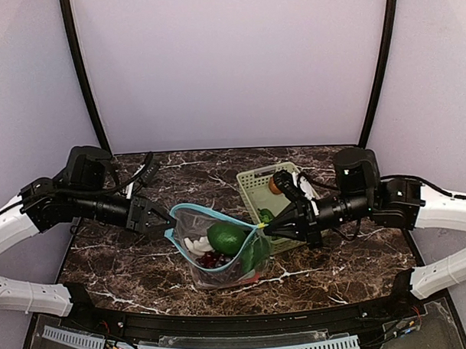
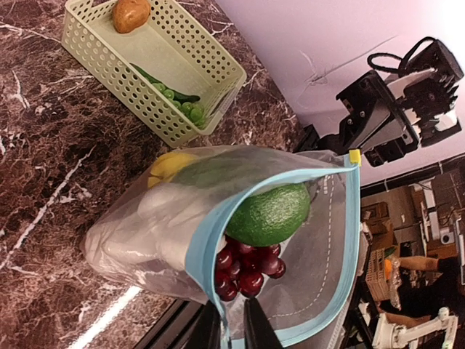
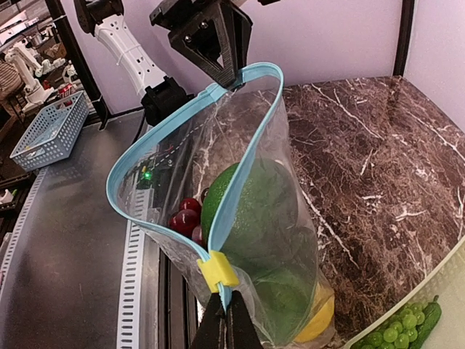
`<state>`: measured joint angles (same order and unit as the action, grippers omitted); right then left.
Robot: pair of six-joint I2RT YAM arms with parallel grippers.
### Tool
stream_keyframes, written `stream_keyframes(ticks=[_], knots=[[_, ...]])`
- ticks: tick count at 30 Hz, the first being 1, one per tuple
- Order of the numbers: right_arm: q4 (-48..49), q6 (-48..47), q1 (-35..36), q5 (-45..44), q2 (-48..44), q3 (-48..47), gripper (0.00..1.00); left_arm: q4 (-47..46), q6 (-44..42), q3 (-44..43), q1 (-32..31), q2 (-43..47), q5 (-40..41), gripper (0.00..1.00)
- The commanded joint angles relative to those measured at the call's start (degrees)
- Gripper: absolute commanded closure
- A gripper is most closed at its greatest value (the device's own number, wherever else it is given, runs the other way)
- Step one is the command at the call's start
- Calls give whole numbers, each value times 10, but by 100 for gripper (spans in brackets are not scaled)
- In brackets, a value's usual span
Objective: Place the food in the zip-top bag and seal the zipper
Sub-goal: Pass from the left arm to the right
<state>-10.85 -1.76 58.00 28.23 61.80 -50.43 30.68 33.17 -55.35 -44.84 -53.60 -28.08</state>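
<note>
The zip-top bag [image 1: 213, 276] stands slumped on the marble table [image 1: 335, 255] near the middle of the top view. Its mouth gapes upward and the teal zipper [image 3: 245, 174] is bowed into a wide loop. Inside sit a round green fruit [image 1: 226, 238], purple grapes [image 2: 247, 269], a white bulb [image 1: 196, 245] and, low down, a yellow lemon [image 3: 320, 320]. The main risk, as I judge it, is that green fruit: it rides high against the rim, so drawing the two tracks together could trap it and leave the seal gapped. A second risk is the bag sagging or tipping if the right end is let go, since only that pinch holds the mouth up, and grapes could then roll out. The potato [image 2: 131, 13] and green pod [image 2: 182, 102] lie in the pale basket [image 1: 253, 189] at about 1 o'clock from the bag, not yet packed, and fetching them would mean freeing an arm. The left gripper [image 1: 164, 223] sits at the bag's 9 o'clock, its fingers slightly parted around the zipper's end. The right gripper [image 1: 267, 228] sits at 3 o'clock, clamped tight on the rim just beneath the yellow slider [image 3: 216, 273].
</note>
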Motion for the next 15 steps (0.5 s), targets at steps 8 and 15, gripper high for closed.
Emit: stream_keyframes(ticks=[8, 15], knots=[[61, 83, 17, -38, 23, 10, 100, 185, -180, -122, 4, -26, 160, 23], [58, 91, 17, -64, 15, -2, 100, 114, -297, -216, 3, -41, 210, 13]])
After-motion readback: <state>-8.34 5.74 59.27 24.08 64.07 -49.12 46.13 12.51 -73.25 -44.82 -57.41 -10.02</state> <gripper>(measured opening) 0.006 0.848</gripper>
